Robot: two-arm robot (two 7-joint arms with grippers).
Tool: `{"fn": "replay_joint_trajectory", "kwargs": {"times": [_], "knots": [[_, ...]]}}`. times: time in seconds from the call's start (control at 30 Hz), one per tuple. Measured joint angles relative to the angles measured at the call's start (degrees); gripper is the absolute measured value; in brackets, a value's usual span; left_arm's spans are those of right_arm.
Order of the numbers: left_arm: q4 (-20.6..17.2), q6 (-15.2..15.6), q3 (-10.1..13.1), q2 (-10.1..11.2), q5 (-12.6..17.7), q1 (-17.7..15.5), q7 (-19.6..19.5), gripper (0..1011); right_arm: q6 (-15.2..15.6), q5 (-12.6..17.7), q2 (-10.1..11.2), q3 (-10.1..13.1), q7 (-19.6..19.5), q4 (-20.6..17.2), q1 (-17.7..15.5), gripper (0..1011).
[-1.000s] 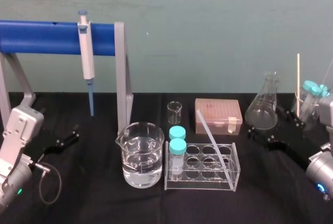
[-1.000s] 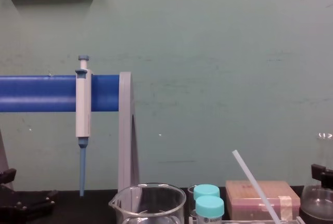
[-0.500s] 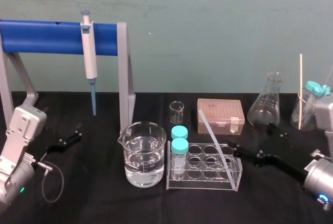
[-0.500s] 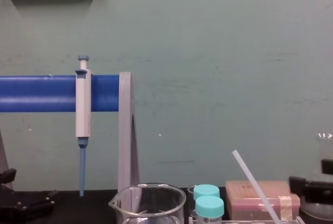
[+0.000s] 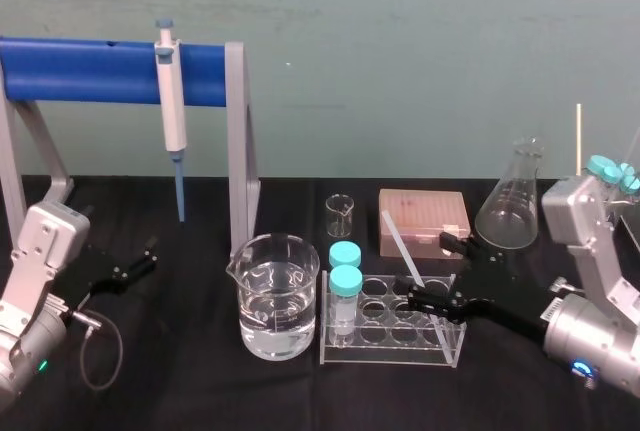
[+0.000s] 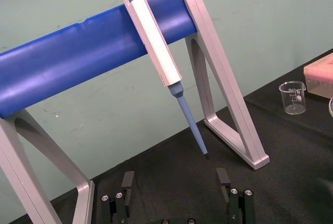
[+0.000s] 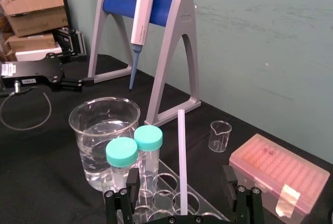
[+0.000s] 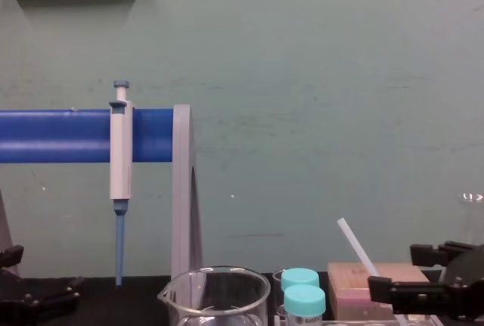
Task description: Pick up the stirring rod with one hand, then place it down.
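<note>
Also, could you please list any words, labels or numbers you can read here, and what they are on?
No text here is legible.
Small beaker: printed marks, too blurred to read.
White labels on the left arm: too small to read.
Right gripper, open around the stirring rod: no markings visible.

Two beakers [image 5: 270,296], two capped vials [image 5: 343,283]
</note>
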Motion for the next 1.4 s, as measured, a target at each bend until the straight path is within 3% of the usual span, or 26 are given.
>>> {"fn": "replay_joint_trajectory", "kwargs": {"times": [0.2, 0.53, 0.97, 1.13, 1.4], "knots": [[0.0, 0.0, 0.0, 0.0, 0.0, 0.0, 0.0, 1000, 0.7, -2.3, -2.7, -1.2, 0.4, 3.3, 3.0, 1002], [0.0, 0.0, 0.0, 0.0, 0.0, 0.0, 0.0, 1000, 2.1, -4.3, -5.2, -1.9, 0.7, 6.4, 5.3, 1002], [0.0, 0.0, 0.0, 0.0, 0.0, 0.0, 0.0, 1000, 2.2, -4.8, -5.3, -2.0, 0.6, 6.6, 5.5, 994], [0.0, 0.0, 0.0, 0.0, 0.0, 0.0, 0.0, 1000, 2.2, -4.7, -5.3, -2.0, 0.5, 6.5, 5.5, 908], [0.0, 0.0, 0.0, 0.0, 0.0, 0.0, 0.0, 1000, 2.1, -4.6, -5.3, -1.9, 0.5, 6.4, 5.4, 653]]}}
